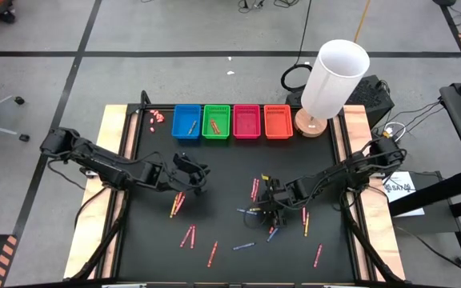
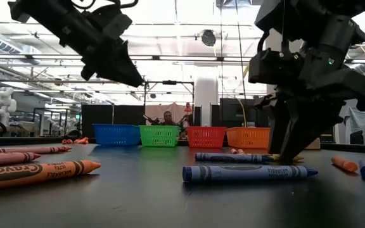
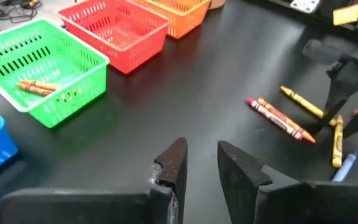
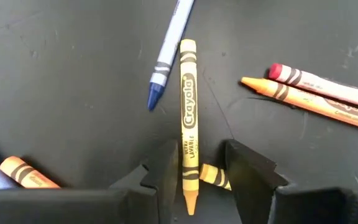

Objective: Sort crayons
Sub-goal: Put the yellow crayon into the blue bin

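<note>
Crayons lie scattered on the black table (image 1: 222, 216). The blue (image 1: 186, 122), green (image 1: 216, 122), pink (image 1: 246, 122) and orange (image 1: 278, 122) baskets stand in a row at the far edge. My right gripper (image 4: 197, 171) is open and low over the table, pointing down. Its fingers stand on either side of the pointed end of a yellow crayon (image 4: 188, 118) that lies flat. I cannot tell whether they touch it. My left gripper (image 3: 197, 158) is open and empty, raised above the table's left middle (image 1: 194, 176). Orange crayons (image 3: 36, 87) lie in the green basket.
A second yellow crayon (image 4: 213, 176) lies beside my right gripper's finger. A blue crayon (image 4: 169, 43) and red and orange crayons (image 4: 316, 87) lie close by. A white cylinder (image 1: 334, 80) on a wooden base stands at the far right. Tiny pink bits (image 1: 157, 116) lie left of the blue basket.
</note>
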`<control>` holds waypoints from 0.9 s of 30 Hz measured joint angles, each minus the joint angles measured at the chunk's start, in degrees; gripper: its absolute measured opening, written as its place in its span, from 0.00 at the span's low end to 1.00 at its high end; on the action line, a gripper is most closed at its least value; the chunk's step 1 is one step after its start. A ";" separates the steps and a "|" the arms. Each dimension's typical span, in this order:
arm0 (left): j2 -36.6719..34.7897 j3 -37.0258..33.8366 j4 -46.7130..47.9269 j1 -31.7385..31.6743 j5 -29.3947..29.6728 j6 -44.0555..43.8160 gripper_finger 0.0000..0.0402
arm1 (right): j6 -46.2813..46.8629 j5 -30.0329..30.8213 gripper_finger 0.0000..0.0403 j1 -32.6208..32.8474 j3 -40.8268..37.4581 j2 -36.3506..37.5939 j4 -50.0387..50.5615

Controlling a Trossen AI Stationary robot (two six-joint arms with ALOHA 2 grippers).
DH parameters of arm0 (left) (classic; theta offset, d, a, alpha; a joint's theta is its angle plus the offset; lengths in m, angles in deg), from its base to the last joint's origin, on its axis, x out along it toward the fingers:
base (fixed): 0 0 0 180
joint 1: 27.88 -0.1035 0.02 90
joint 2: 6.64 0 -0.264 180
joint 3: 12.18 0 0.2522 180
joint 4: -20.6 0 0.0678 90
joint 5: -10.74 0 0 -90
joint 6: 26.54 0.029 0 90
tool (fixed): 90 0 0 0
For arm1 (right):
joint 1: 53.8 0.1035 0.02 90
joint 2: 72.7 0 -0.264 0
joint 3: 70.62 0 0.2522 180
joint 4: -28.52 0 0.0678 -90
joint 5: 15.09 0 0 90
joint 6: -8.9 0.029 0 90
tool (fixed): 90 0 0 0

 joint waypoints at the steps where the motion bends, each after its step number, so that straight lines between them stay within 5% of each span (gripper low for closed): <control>1: 0.26 0.00 0.06 0.01 0.01 0.00 0.22 | -0.03 0.03 0.31 0.08 0.00 -0.11 0.03; 8: 2.34 0.02 -2.85 0.01 -0.03 -0.05 0.22 | -1.60 0.11 0.27 0.57 0.03 -0.07 0.05; 19: 2.57 0.02 -4.39 0.01 -0.03 -0.02 0.22 | -0.83 0.11 0.02 0.65 -0.08 -0.16 -1.07; 27: 2.57 0.02 -4.37 0.31 -0.45 -0.02 0.22 | 0.28 0.17 0.01 0.67 -0.24 -0.05 -3.83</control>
